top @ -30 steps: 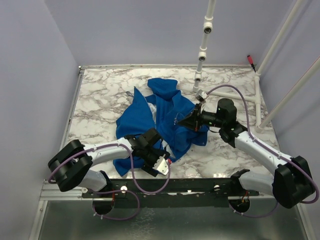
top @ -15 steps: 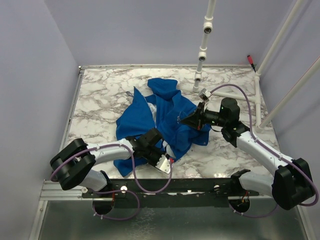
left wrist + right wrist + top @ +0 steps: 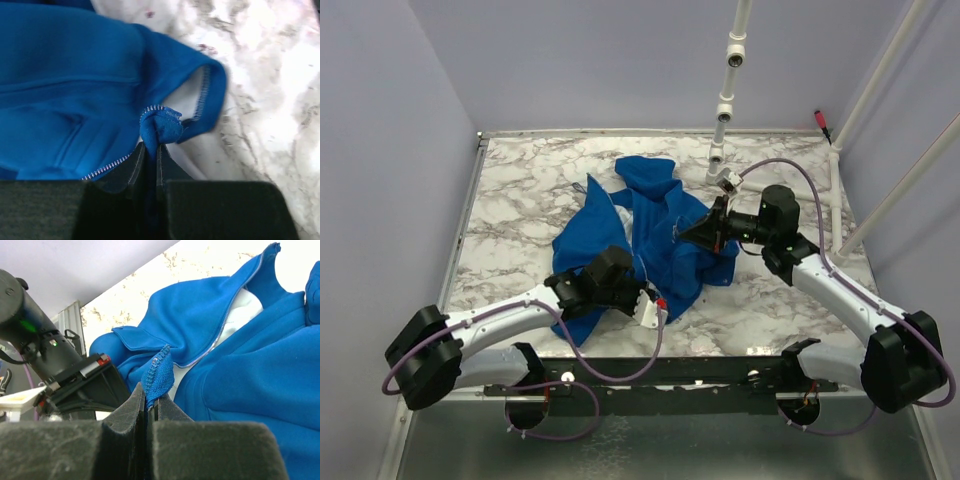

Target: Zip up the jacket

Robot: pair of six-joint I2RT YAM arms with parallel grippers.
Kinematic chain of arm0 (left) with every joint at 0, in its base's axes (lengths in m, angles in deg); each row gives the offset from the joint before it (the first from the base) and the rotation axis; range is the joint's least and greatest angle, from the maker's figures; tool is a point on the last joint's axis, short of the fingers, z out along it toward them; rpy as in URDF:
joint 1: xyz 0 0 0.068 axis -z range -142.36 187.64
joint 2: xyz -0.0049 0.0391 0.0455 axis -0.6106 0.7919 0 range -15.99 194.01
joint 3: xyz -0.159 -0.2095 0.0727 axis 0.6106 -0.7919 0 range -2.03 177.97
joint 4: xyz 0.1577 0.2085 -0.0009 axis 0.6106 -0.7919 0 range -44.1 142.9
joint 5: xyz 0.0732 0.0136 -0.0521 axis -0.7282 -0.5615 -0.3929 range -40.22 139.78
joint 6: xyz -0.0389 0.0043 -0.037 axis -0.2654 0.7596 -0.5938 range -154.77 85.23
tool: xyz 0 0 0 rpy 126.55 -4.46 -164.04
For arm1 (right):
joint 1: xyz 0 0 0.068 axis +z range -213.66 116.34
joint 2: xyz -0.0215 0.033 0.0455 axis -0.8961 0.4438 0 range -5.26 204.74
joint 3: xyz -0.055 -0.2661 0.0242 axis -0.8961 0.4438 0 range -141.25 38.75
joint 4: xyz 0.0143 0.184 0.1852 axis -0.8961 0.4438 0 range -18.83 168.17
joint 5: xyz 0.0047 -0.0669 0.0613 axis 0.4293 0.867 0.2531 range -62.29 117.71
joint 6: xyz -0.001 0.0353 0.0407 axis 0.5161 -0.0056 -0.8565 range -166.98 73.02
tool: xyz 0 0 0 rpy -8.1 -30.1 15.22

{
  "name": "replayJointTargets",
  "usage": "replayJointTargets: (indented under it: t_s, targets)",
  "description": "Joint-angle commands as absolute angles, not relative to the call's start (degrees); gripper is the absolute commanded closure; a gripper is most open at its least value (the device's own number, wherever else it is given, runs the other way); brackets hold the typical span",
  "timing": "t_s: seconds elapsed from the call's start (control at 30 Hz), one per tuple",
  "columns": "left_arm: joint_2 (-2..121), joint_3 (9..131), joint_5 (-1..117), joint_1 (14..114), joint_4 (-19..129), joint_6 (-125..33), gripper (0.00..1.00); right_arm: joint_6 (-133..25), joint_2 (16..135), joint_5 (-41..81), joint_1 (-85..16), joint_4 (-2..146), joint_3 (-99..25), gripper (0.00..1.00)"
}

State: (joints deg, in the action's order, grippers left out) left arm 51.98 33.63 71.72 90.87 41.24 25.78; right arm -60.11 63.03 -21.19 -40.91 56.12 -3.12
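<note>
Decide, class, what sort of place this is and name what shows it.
Probably a robotics test cell, not a home: left arm and right arm bolted by a marble-look table, plain walls boxing it in, a white pipe frame behind.

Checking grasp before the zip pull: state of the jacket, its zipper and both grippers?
Royal-blue soft fabric jacket: crumpled on the marble table, pale lining showing.
Silver-toothed front zipper: unzipped.
Left gripper: shut on a blue zipper-edge fold.
Right gripper: shut on a blue zipper-edge fold.
</note>
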Motion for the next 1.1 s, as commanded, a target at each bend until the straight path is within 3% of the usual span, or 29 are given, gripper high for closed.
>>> replayJointTargets:
  t_s: [0.0,0.13,0.47,0.67,0.87,0.97,1.07]
  targets:
    - [46.5,36.8,62.8,89.3,47.3,19.2,1.00,-57.8,63.8,-22.9,-41.3,57.6,-6.4,0.99]
    - [42.0,36.3,50.9,86.7,61.9,14.2,1.00,-57.4,64.2,-24.0,-41.4,57.5,-8.7,0.99]
    - [31.4,35.6,51.3,84.9,75.3,20.5,0.99,-57.1,69.5,-28.8,-38.5,59.0,-16.6,0.99]
    - [30.9,33.7,57.9,84.9,67.0,13.1,0.78,-56.4,70.0,-27.1,-38.2,59.7,-16.6,0.99]
    - [36.5,27.7,59.7,84.9,64.3,-3.9,0.86,-59.2,69.4,-27.5,-38.2,57.7,-12.7,0.99]
    - [41.1,28.0,57.9,84.8,66.9,-11.6,0.86,-59.8,68.6,-26.2,-38.0,57.8,-10.1,0.99]
    - [44.8,30.0,58.4,84.6,67.0,-16.6,0.80,-58.6,68.0,-24.0,-38.0,59.9,-8.2,0.99]
